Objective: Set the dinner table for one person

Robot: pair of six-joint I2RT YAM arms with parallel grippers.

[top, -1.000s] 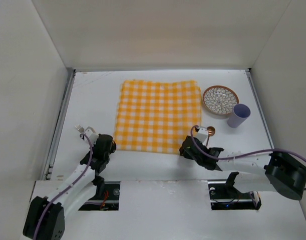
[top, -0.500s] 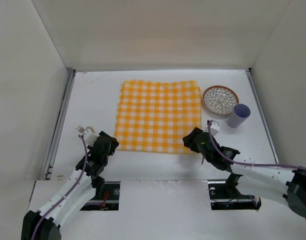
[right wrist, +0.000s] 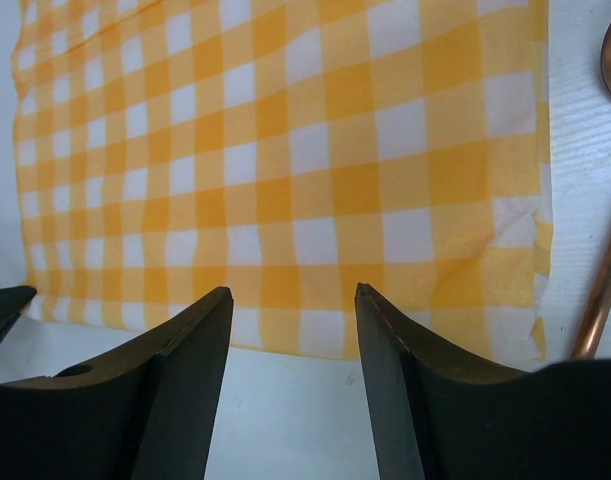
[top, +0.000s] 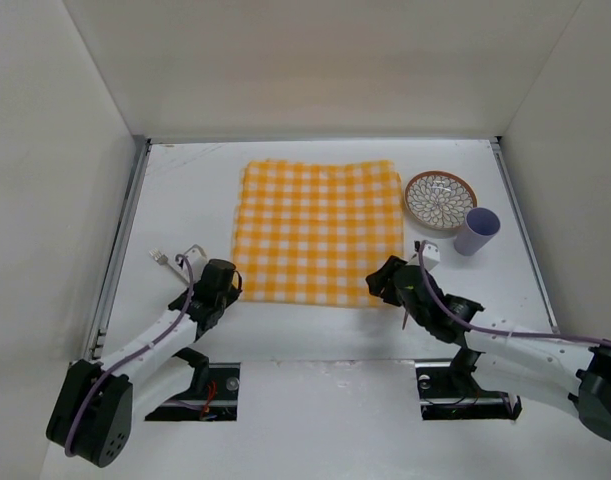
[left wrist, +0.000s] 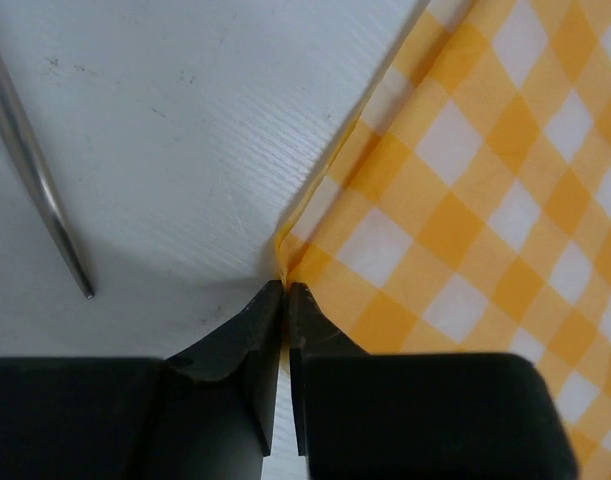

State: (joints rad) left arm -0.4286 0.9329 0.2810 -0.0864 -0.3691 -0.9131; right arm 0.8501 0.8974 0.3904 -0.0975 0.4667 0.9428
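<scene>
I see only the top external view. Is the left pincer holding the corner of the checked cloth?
Observer: Yes. The left wrist view shows the left pincer shut on the checked cloth at its near-left corner; the edge rises in a small fold there.
Operator: And the other one?
Observer: The right pincer is open, its fingers above the cloth's near edge, holding nothing.
Operator: Anything beside it?
Observer: A copper spoon lies just right of the cloth's near-right corner.

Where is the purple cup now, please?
In the top view, the cup stands at the right of the table, just beside the plate.
</scene>
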